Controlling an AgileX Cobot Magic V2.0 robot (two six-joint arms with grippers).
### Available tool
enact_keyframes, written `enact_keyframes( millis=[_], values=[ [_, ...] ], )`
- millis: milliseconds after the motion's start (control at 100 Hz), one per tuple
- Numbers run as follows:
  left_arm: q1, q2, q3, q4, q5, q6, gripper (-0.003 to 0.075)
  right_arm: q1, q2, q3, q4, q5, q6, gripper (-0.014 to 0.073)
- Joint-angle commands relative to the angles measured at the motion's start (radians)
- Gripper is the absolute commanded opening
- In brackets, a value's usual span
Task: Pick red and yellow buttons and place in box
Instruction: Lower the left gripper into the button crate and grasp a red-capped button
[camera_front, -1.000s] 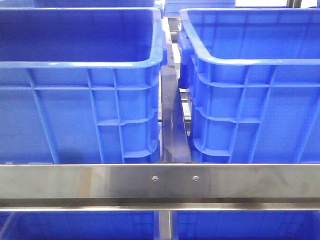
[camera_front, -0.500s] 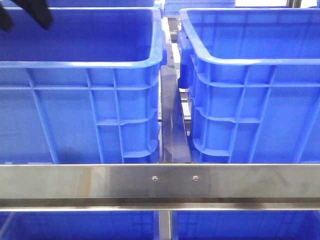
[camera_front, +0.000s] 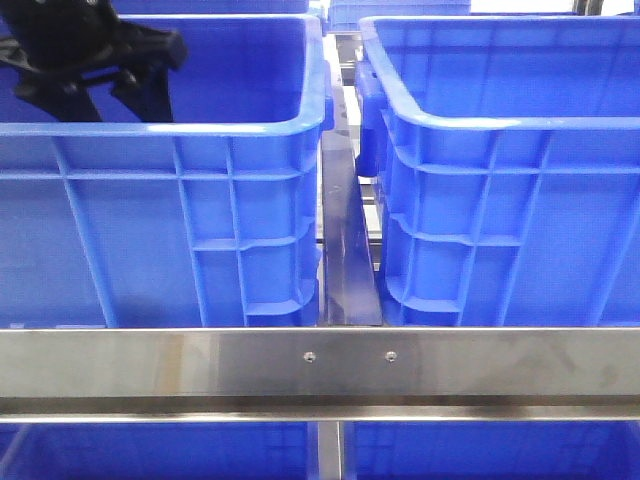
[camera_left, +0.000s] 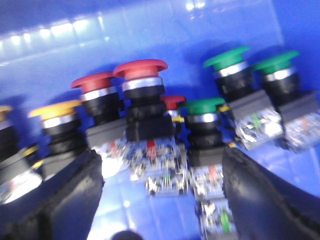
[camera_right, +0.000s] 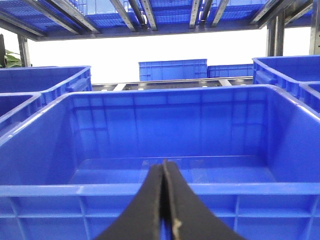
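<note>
In the left wrist view, push buttons with black bodies and clear contact blocks lie on a blue crate floor. Two have large dark red caps (camera_left: 141, 70) (camera_left: 92, 81), one a small red cap (camera_left: 172, 101), two have orange-yellow caps (camera_left: 56, 108). My left gripper (camera_left: 161, 162) is open, its fingers on either side of the red ones, holding nothing. In the front view the left gripper (camera_front: 112, 105) hangs inside the dark-walled left crate (camera_front: 200, 130). The box (camera_front: 500, 125) with pale inner walls stands to the right. My right gripper (camera_right: 164, 169) is shut and empty in front of an empty blue crate (camera_right: 75, 190).
Three green-capped buttons (camera_left: 227, 56) (camera_left: 276, 60) (camera_left: 205, 106) lie beside the red ones. A steel rail (camera_front: 320, 365) crosses in front of the crates, and a narrow steel gap (camera_front: 345, 250) separates them. More blue crates (camera_right: 172, 70) and overhead racking show behind.
My left gripper has come into the front view from the top left and moved down and to the right into the left crate. The crates have not moved.
</note>
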Motion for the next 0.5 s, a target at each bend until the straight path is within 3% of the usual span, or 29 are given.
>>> enact_keyframes(
  millis=[0,400,490],
  values=[
    [-0.007,-0.013,-0.040,-0.013,-0.076,-0.010,0.0475,0.001,-0.027,-0.019,-0.006,-0.084,-0.003,-0.0068],
    [-0.007,0.078,-0.049,-0.013,-0.083,-0.010,0.0471,0.001,-0.027,-0.019,-0.006,-0.084,-0.003,-0.0068],
    [-0.007,0.078,-0.049,-0.013,-0.081,-0.010,0.0411,0.001,-0.027,-0.019,-0.006,-0.084,-0.003,-0.0068]
  ],
)
